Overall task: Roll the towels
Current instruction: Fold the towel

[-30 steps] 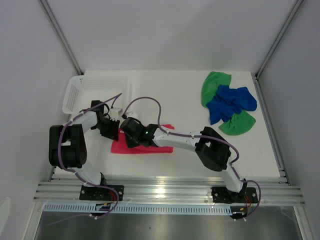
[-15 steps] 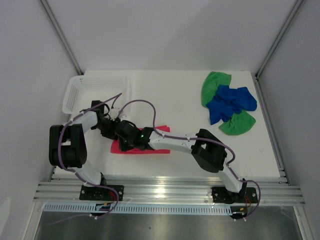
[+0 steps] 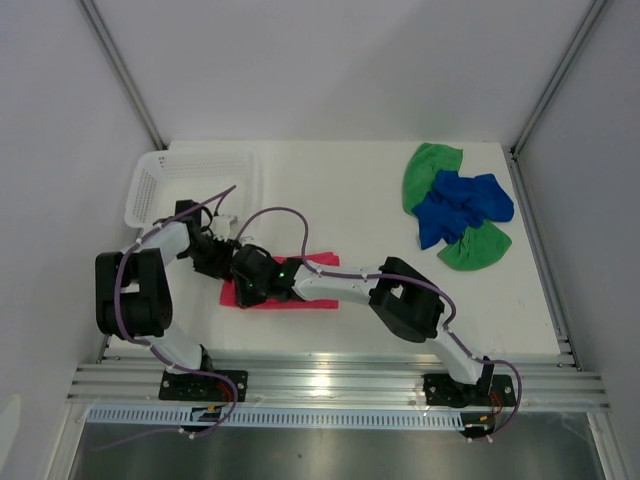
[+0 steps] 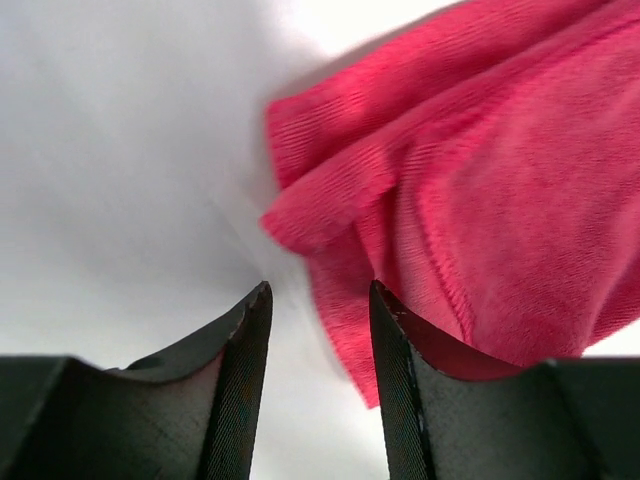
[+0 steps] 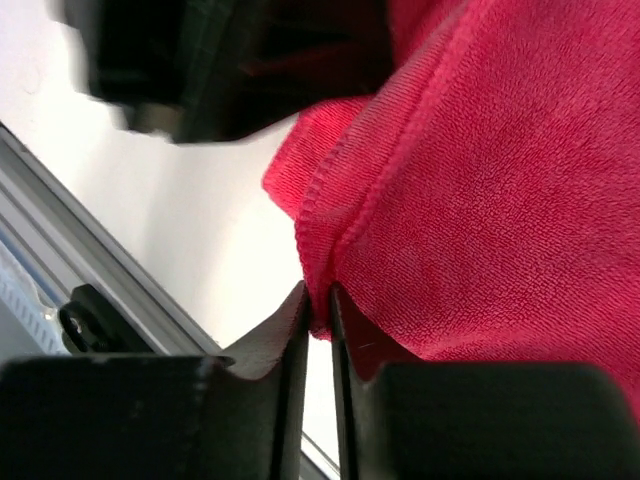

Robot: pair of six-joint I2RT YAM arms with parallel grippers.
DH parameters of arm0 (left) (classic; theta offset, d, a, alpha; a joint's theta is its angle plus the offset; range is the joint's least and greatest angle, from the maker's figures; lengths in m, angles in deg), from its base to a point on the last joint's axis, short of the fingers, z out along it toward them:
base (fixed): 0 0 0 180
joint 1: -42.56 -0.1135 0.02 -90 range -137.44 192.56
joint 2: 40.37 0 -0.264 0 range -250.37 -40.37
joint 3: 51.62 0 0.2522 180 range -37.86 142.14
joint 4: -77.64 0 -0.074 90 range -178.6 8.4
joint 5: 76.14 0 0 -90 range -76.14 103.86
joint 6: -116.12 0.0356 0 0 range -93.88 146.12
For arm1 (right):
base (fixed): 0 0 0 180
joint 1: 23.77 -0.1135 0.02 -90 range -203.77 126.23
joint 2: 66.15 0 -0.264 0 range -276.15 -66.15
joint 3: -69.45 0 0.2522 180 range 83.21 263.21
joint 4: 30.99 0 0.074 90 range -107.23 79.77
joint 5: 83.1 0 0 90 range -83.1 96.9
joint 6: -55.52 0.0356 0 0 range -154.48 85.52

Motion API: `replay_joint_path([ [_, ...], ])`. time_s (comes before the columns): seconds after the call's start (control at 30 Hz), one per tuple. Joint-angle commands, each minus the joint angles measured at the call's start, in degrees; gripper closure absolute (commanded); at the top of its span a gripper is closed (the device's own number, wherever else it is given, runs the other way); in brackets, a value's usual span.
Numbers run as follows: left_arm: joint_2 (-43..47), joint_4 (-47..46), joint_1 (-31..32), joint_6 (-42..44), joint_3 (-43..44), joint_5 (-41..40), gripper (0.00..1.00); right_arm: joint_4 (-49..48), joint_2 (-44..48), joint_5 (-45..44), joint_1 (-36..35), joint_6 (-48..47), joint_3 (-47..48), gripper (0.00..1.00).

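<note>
On the counter [image 3: 330, 190], right fingers [image 5: 260, 360] pinch the pink-red towel [image 5: 480, 200] at its corner; left fingers [image 4: 235, 370], parted and empty, crowd just beside. Basket [image 3: 160, 185] behind; blue towel [image 3: 460, 205] atop green towel [image 3: 430, 165], well apart.

We see one towel [image 3: 300, 303] lying flat on the tabletop [image 3: 340, 200] at the near left, with the basket [image 3: 165, 185] behind it in the far left corner. Well apart, at the far right, the other two towels [image 3: 458, 205] lie heaped, one across the top of the other.

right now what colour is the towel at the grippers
Pink-red towel, clearest in the right wrist view.
</note>
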Motion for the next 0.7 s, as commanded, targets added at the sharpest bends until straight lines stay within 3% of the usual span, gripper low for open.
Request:
replay_joint_path([
  [0.0,2.5,0.0,-1.4,0.8,1.5,-3.1,0.52,-2.9,-1.7,2.7,0.6,1.6,1.8,0.74],
  [0.1,3.7,0.0,-1.6,0.7,1.3,-4.3,0.51,-4.3,-1.4,4.6,0.6,0.3,2.1,0.58],
  [0.3,8.6,-0.1,-1.6,1.0,1.4,-3.2,0.49,-5.6,4.3,4.7,-0.1,-5.5,0.6,0.41],
  [0.43,11.2,1.0,-1.2,2.5,0.9,3.8,0.48,-5.8,11.1,1.8,0.8,-7.0,-4.9,0.39],
  [0.67,9.1,0.0,4.7,2.3,0.7,1.2,0.50,-4.8,28.7,-4.6,5.4,-4.0,-24.1,0.44],
])
